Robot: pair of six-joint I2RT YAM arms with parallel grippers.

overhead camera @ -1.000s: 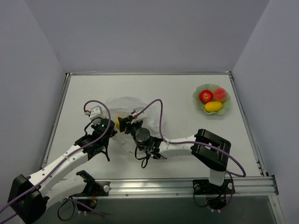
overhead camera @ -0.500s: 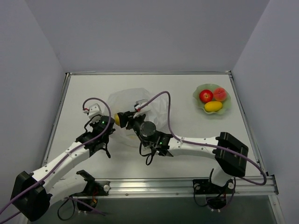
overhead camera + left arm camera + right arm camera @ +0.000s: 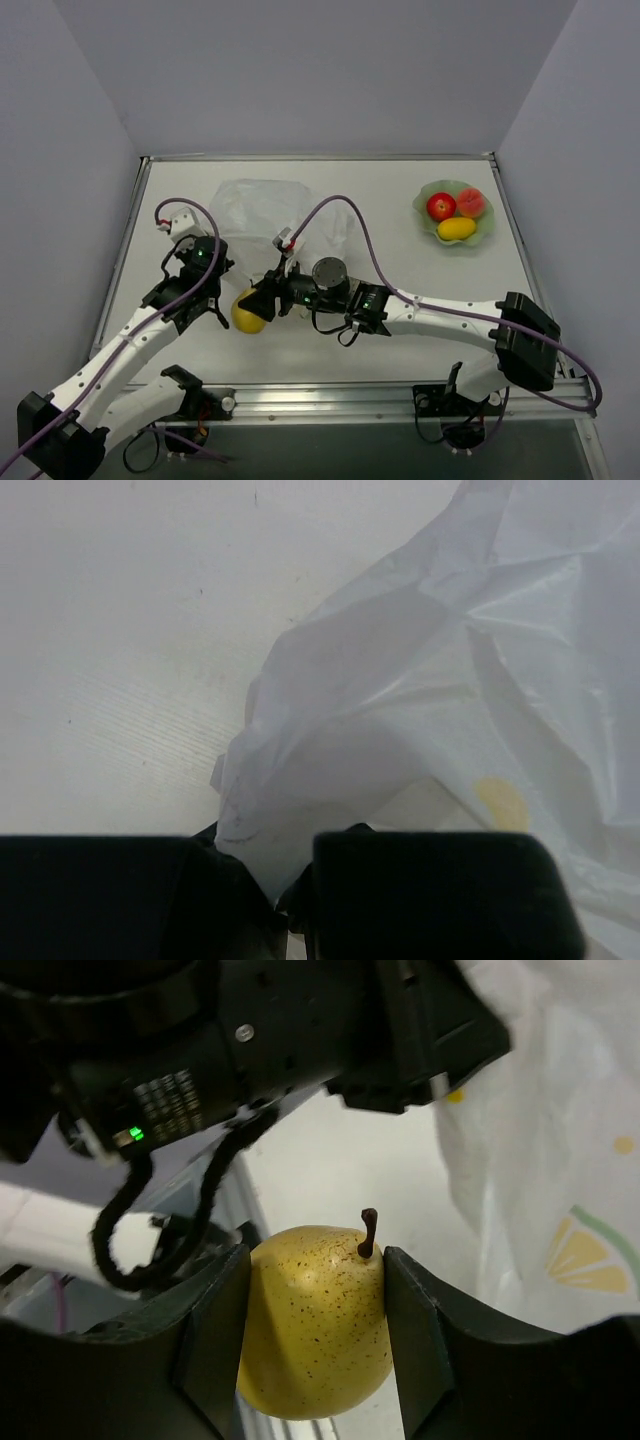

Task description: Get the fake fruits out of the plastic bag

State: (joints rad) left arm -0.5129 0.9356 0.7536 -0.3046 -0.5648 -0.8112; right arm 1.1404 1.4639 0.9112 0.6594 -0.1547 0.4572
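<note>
The right pincer [image 3: 315, 1325] has drawn back out of the bag [image 3: 260, 215], with the pear [image 3: 248, 312] clamped tight in its grip, clear of the plastic. Just beyond it, the left pincer [image 3: 288, 905] nips the bag's edge. Well off to its right and farther back, three more fruits [image 3: 441, 207] lie in a dish [image 3: 424, 198].

Pale green dish [image 3: 448, 187] on white table [image 3: 400, 200]

The yellow pear [image 3: 315, 1325] is glossy plastic, finely speckled brown, with a dark matt stem. The plastic bag [image 3: 450, 680] is thin translucent white film, creased, with a soft sheen. The table [image 3: 450, 265] looks matt white and faintly grained. The red apple [image 3: 441, 207] shines. The near-edge rail [image 3: 330, 400] is bare metal.
</note>
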